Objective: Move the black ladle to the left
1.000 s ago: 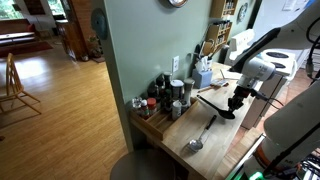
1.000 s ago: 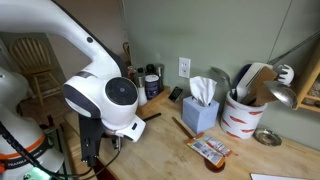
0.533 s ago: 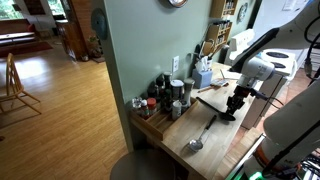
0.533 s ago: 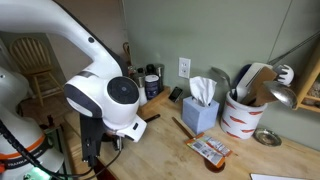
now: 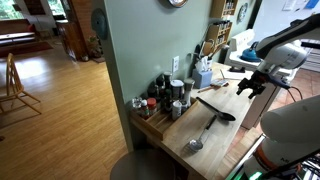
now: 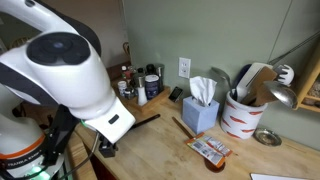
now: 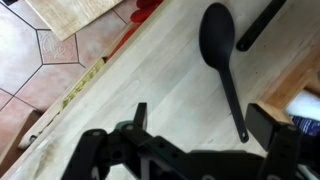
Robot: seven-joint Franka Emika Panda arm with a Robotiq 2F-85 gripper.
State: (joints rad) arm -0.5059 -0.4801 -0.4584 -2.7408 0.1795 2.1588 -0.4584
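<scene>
Arm has lifted since 1.0 s ago. Hand (image 5: 247, 88) hangs above the worktop (image 7: 165, 85), fingers spread, holding nothing. Black ladle (image 7: 222, 60) lies flat on the worktop near the silver ladle (image 5: 200, 135). Likely post-release; next, retract clear without clipping the handle.

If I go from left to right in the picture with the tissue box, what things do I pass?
Big white robot arm → cluster of small spice jars → blue tissue box with white tissue → white crock with red bands, full of utensils → small round silver dish.
</scene>
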